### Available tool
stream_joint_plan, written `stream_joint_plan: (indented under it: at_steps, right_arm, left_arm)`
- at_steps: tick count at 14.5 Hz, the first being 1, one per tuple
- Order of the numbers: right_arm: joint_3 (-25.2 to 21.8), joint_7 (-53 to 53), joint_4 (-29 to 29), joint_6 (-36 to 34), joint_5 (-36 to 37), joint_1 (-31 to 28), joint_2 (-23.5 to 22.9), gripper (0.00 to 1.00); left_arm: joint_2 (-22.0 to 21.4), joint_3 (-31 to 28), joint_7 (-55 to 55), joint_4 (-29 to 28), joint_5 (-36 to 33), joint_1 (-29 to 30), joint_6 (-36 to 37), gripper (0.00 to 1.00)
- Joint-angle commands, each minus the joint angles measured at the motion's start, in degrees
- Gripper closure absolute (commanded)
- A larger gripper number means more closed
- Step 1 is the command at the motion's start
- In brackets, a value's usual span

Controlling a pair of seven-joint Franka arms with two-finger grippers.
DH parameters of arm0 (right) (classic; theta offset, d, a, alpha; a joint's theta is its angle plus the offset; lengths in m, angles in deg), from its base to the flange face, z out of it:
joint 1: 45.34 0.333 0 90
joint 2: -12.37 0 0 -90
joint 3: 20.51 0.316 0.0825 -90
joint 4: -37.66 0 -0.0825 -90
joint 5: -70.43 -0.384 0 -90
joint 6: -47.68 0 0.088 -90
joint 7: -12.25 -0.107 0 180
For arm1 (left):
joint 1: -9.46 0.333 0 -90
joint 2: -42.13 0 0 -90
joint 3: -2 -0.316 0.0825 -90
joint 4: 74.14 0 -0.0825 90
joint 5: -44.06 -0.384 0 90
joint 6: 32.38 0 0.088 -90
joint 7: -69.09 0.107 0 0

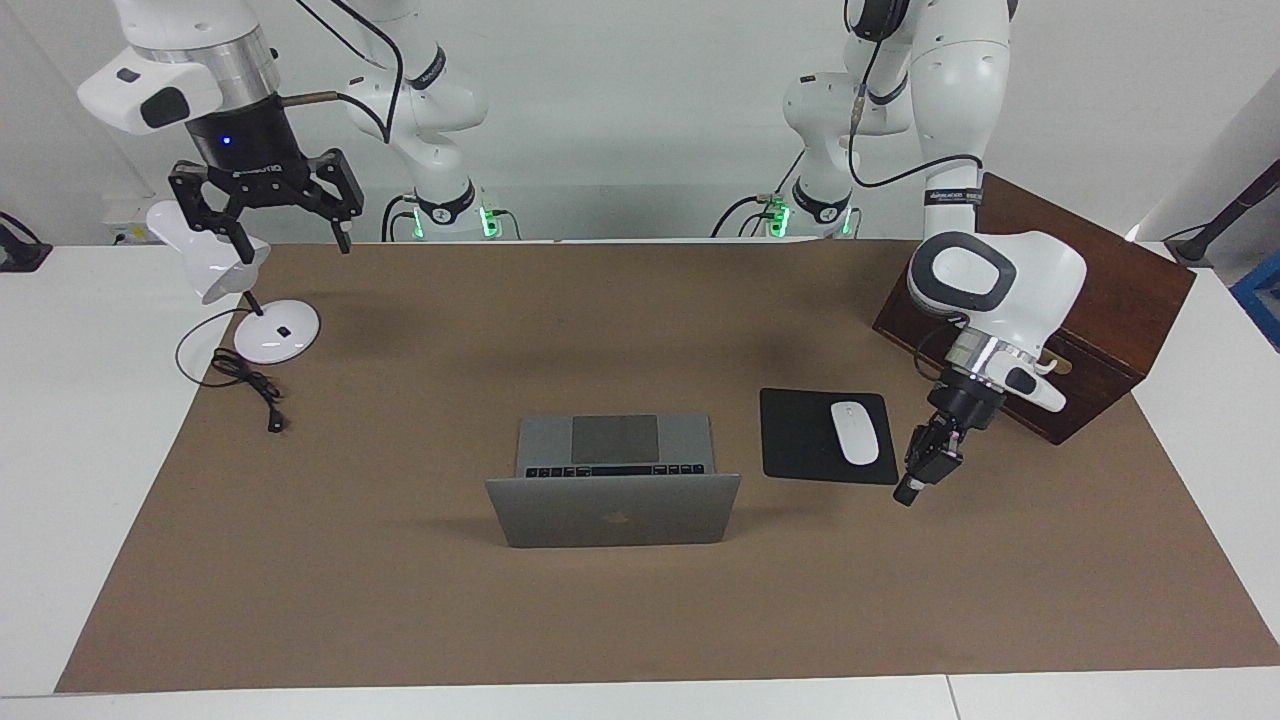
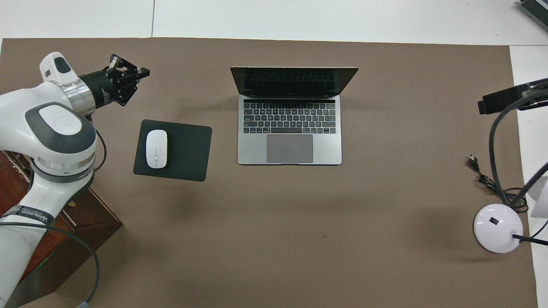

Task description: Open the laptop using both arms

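Note:
The silver-grey laptop (image 1: 615, 510) stands open in the middle of the brown mat, its lid upright with the dark logo facing away from the robots. The overhead view shows its black keys, grey trackpad and dark screen (image 2: 290, 128). My left gripper (image 1: 912, 485) is shut and empty, low over the mat beside the mouse pad, toward the left arm's end; it also shows in the overhead view (image 2: 139, 75). My right gripper (image 1: 292, 240) is open and empty, raised over the desk lamp at the right arm's end, well apart from the laptop.
A black mouse pad (image 1: 795, 440) with a white mouse (image 1: 855, 432) lies beside the laptop. A dark wooden box (image 1: 1110, 300) stands under the left arm. A white desk lamp (image 1: 277, 332) with a black cable (image 1: 250, 385) stands under the right gripper.

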Motion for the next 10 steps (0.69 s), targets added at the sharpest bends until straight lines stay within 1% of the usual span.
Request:
stream_joint_plan:
  at_steps: [1,4,5,6,7,8,10]
  right_arm:
    - [1.00,-1.33,2.21,-1.01,-2.26,-2.60,1.90,0.00]
    - [1.17,-1.25,3.35,-2.06,-2.34,-3.65,2.69,0.00]
    - [1.17,-1.25,3.79,-2.06,-2.34,-3.83,3.13,0.00]
    - [1.17,-1.25,4.23,-2.15,-2.34,-3.83,4.09,0.00]
    - [1.17,-1.33,4.84,-2.24,-2.34,-3.83,4.88,0.00]
    - [1.26,-1.33,5.72,-2.15,-2.34,-3.83,5.94,0.00]
    - [1.26,-1.33,6.95,-2.06,-2.34,-3.91,6.82,0.00]
  left_arm:
    - [0.90,-1.29,-0.26,2.48,-6.75,1.09,0.85,1.00]
    - [0.90,-3.05,-0.35,3.54,-13.17,1.09,2.16,1.00]
    - [0.81,-3.49,-0.35,3.63,-14.23,1.09,2.86,1.00]
    - [0.64,-4.45,-0.35,3.63,-15.90,1.09,4.35,1.00]
    - [0.37,-5.33,-0.44,3.54,-19.22,0.91,6.63,1.00]
    - [0.28,-6.12,-0.44,4.06,-22.91,1.00,8.83,1.00]
    - [0.28,-8.14,-0.35,5.91,-27.06,1.00,14.09,1.00]
